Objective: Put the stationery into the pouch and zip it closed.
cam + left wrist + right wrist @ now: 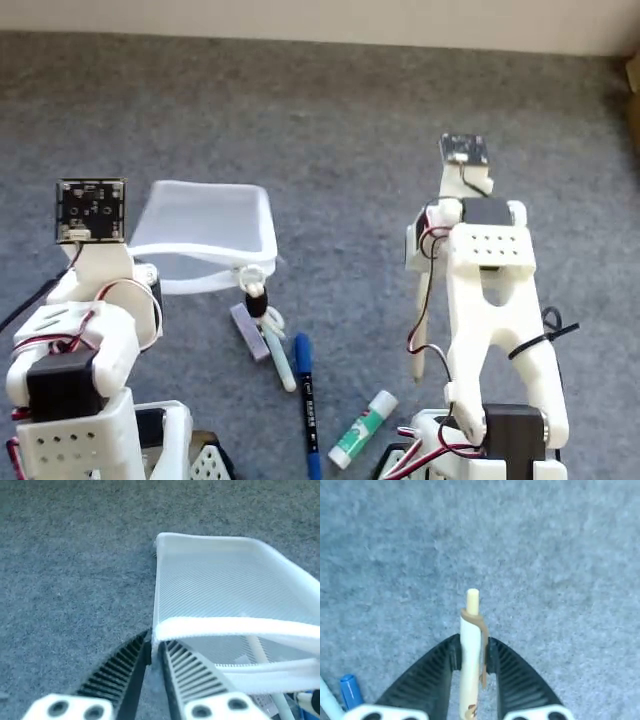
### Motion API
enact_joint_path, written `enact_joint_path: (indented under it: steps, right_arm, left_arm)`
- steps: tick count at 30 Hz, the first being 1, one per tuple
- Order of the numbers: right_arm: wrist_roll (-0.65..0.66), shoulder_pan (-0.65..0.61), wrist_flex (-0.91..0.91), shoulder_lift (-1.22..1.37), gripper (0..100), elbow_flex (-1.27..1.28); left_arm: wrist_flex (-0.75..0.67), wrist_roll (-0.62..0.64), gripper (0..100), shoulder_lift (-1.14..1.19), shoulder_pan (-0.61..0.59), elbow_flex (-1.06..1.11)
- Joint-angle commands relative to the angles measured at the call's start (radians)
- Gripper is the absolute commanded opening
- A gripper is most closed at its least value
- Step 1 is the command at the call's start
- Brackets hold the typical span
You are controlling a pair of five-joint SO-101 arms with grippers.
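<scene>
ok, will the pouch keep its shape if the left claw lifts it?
Yes. The pouch looks like thin mesh, so it is likely light but not floppy. The left claw pinches it at just one spot, but the opening keeps its shape. Pushed, it would likely slide, not tip.

High cam fixed behind arms [490,300], looking down over bench [330,110]. Wrist cams ride arms, close to bench, facing forward-down. Left wrist and high share pouch [205,225]; right and high share blue pen [305,390].
</scene>
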Motion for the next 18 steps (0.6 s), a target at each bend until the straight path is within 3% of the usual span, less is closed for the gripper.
enact_joint_path:
  steps: [1,18]
  right_arm:
    - [0.009,-0.025,0.019,-0.001,0.5,-0.091]
    - [0.008,-0.111,0.019,-0.338,0.5,-0.088]
  left_arm:
    - [0.032,-0.006,1,0.007,-0.008,-0.128]
    - [0.206,-0.049,1,0.007,0.076,-0.317]
